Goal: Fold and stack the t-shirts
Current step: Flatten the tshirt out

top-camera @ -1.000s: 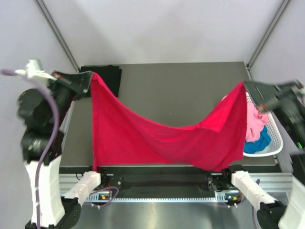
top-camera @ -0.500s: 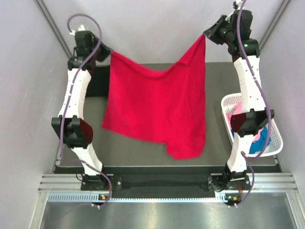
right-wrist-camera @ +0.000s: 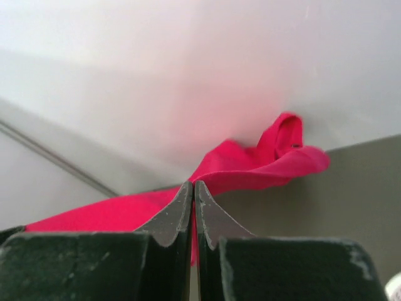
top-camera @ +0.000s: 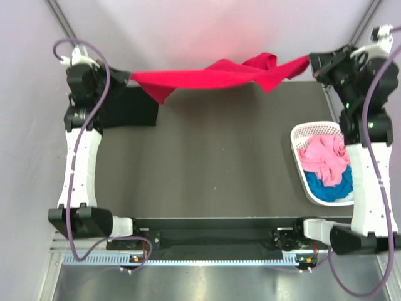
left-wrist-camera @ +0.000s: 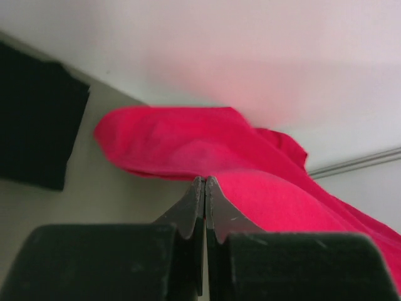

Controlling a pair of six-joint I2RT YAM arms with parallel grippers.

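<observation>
Top view: pinches the red t-shirt [top-camera: 213, 74] at opposite ends with the left tool [top-camera: 130, 76] and right tool [top-camera: 311, 61]. Stretches it in the air above the far edge of the bench [top-camera: 219, 163], a hold suited to opening it out before laying it flat. Leaves the black t-shirt [top-camera: 128, 108] flat at far left, and the pink shirt [top-camera: 322, 157] and blue shirt [top-camera: 331, 188] waiting in the white basket [top-camera: 299, 133].

Left wrist: shows jaws pressed together on a thin edge of red cloth.

Right wrist: shows the same, though the pinched hem seems hidden between the tips.
</observation>
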